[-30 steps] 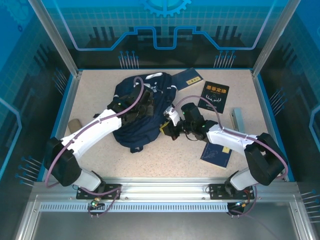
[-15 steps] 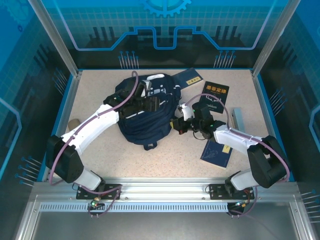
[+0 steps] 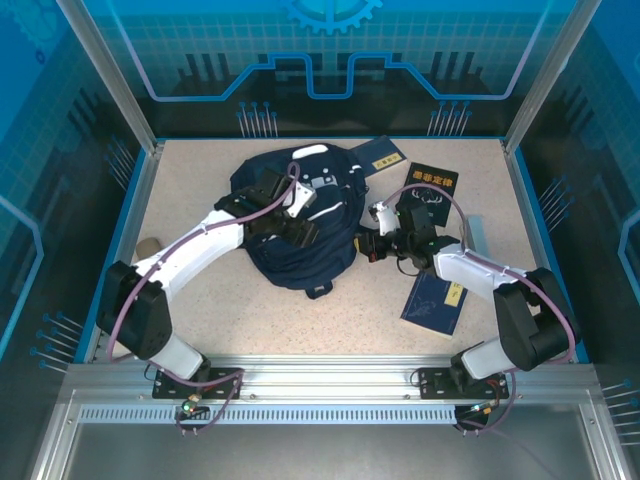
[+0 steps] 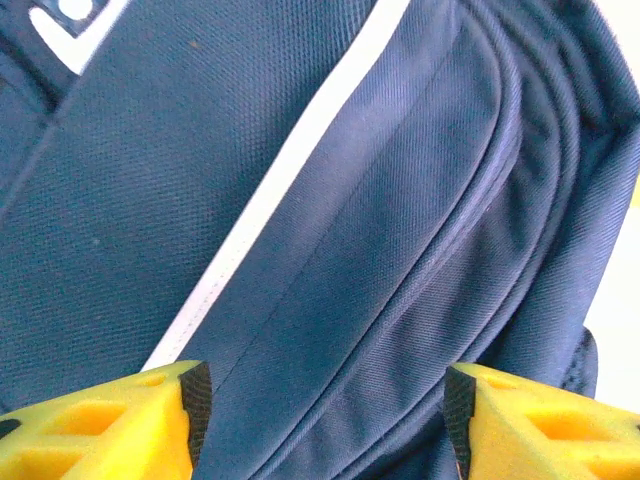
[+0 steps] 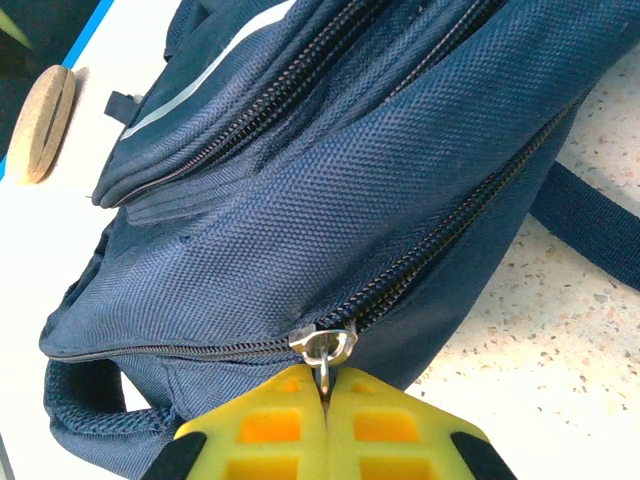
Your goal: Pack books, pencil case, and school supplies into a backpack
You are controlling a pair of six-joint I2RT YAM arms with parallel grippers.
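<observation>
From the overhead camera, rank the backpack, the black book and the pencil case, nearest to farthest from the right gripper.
1. Backpack: touching the right gripper, on its left.
2. Black book: just behind, to the right.
3. Pencil case: far off at the left edge.

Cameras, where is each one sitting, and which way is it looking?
Top external: above and behind the arms, looking down at the table; both arms and their bases show, with the backpack and a black book.
Left wrist: on the left arm, looking close at the backpack's fabric; the left gripper shows, yellow fingers apart.
Right wrist: on the right arm, looking along the backpack's side; the right gripper is shut on the zipper pull.
Shared: all three views see the navy backpack.
</observation>
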